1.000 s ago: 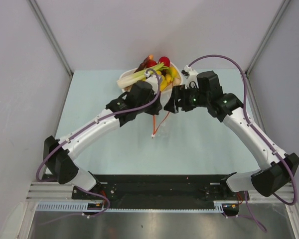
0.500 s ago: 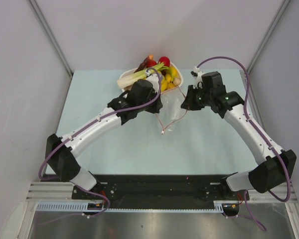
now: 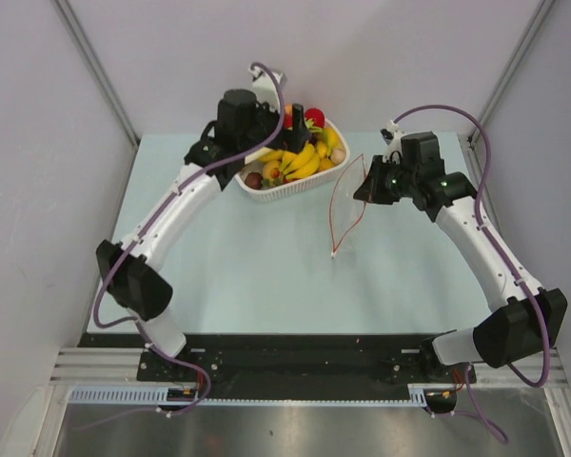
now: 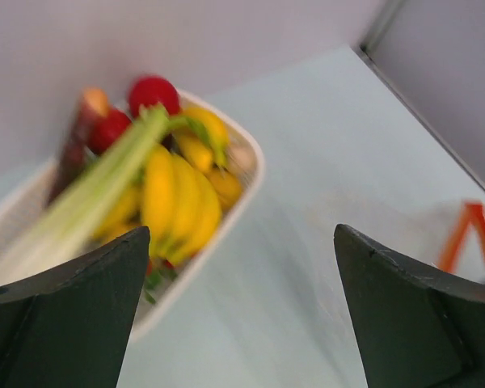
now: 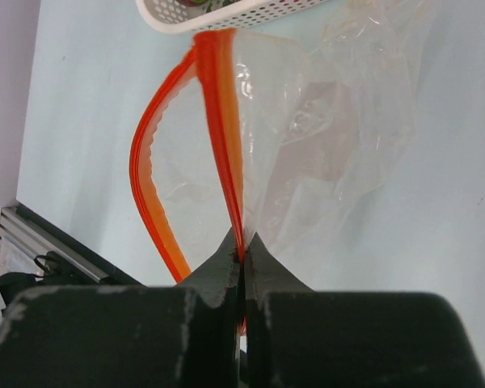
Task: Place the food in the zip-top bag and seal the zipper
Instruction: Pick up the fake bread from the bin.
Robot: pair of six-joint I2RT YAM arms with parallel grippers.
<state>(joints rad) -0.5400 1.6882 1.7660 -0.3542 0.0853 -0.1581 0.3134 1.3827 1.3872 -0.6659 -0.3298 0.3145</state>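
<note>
Pale blue-green bench point(image 3: 247, 257) carrying a white oval slatted plastic basket point(image 3: 285, 193) at the middle of its far edge. Contents of the basket: one yellow toy banana bunch point(image 3: 300, 160), one long green-white leek point(image 4: 89, 194), one long dark purple-brown vegetable point(image 4: 77, 137), and small round red pieces point(image 4: 153, 90); the left wrist view is blurred, so smaller items go unlisted. One clear floppy zip-top bag point(image 5: 323, 137) sits just right of the basket, toward the far right of the bench. It hangs from the right gripper point(image 5: 241, 246), whose fingers are clenched on the thin orange-red zipper strip point(image 5: 222, 121). The bag mouth gapes, its two strips bowed apart into a loop; whether its lower end touches the bench cannot be told. The left gripper point(image 4: 238, 234) is released, fingers spread wide, hovering above the basket with nothing between them.
</note>
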